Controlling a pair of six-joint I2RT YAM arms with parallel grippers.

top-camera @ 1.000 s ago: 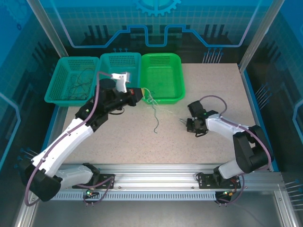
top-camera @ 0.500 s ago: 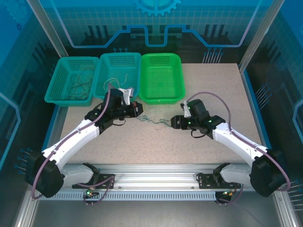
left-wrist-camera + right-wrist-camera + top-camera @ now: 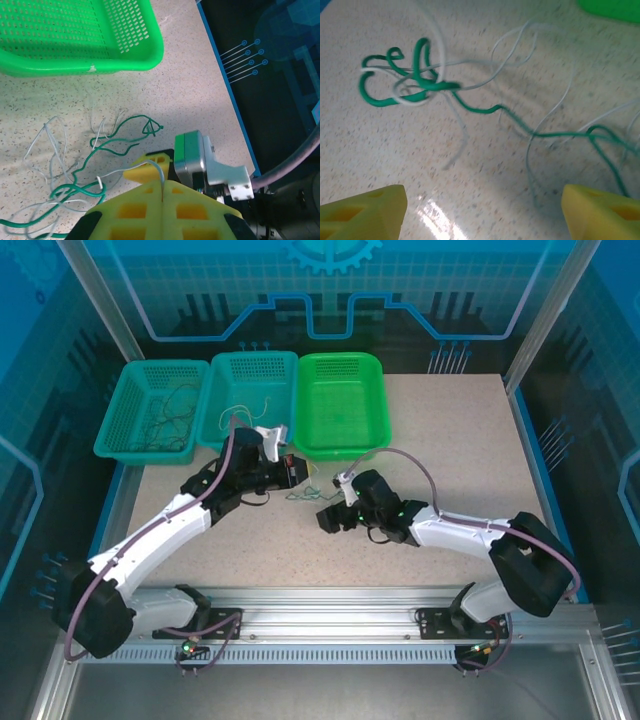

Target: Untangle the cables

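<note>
Nearest, the right gripper (image 3: pixel 326 519) gapes wide, holding nothing. Just beyond it the cables (image 3: pixel 303 492) (green and pale strands, tangled) lie on the table (image 3: pixel 450 440). The left gripper (image 3: pixel 297 472) is pinched on a pale strand. A green basket (image 3: pixel 345 451) stands close behind.

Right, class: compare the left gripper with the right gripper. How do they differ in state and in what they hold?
The left gripper is shut; the right gripper is open, its fingers wide apart. The left gripper pinches a white cable; the right gripper holds nothing and stops just short of the green cable. Shared: both have yellow fingers, and both face the same tangle.
</note>
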